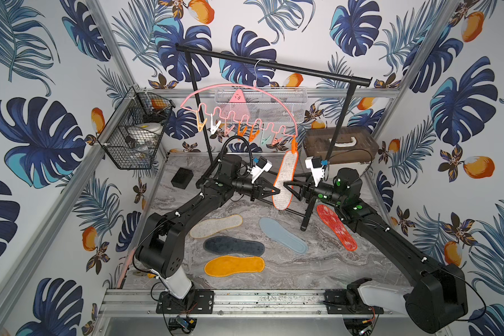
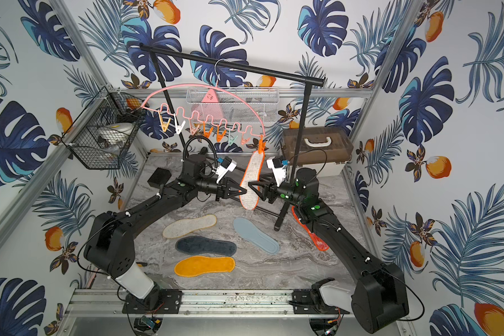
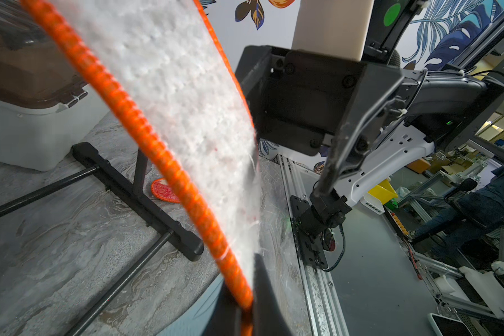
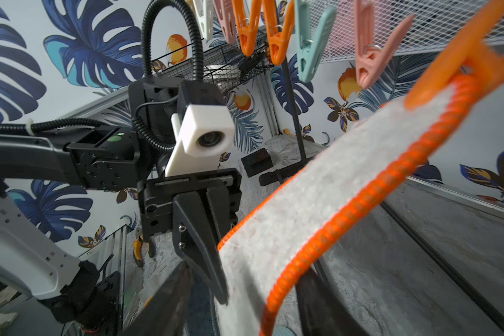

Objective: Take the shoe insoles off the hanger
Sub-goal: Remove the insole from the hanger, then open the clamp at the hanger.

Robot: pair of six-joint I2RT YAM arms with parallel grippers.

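Last one clipped to the pink hanger (image 1: 233, 84): a white-felt insole with orange stitched edge (image 1: 282, 180), pinched at its top end by the orange clip (image 1: 294, 145) at the hanger's 3 o'clock end. Hanger hooked over the black garment rail (image 1: 274, 64). Long axis near vertical, running in both top views from 1 o'clock at the clip down to 7 o'clock at the free end, apparently off the tabletop.

Already flat on the marble tabletop (image 1: 317, 270), from 8 o'clock round to 4 o'clock of the hanging one: cream insole (image 1: 216, 226), navy insole (image 1: 233, 246), orange insole (image 1: 234, 265), blue-grey insole (image 1: 282, 235), and red-orange mesh insole (image 1: 336, 227), the last partly under the right arm.

Flanked at mid-length: left gripper (image 1: 277, 191) at 9 o'clock of the felt, right gripper (image 1: 285, 184) at 3 o'clock, equally near, tips facing each other across it.

Left jaws closed down on the stitched edge, orange stitching pinched between the fingers in the left wrist view. Right jaws parted, one finger on each side of the felt in the right wrist view, gripping nothing; cannot tell whether either finger brushes it.

Judged next: the right gripper up to the orange clip to squeeze it, while the left grip holds the insole. Risk of dragging the hanger along the rail instead of freeing the felt. Thin felt, likely to bend rather than resist.
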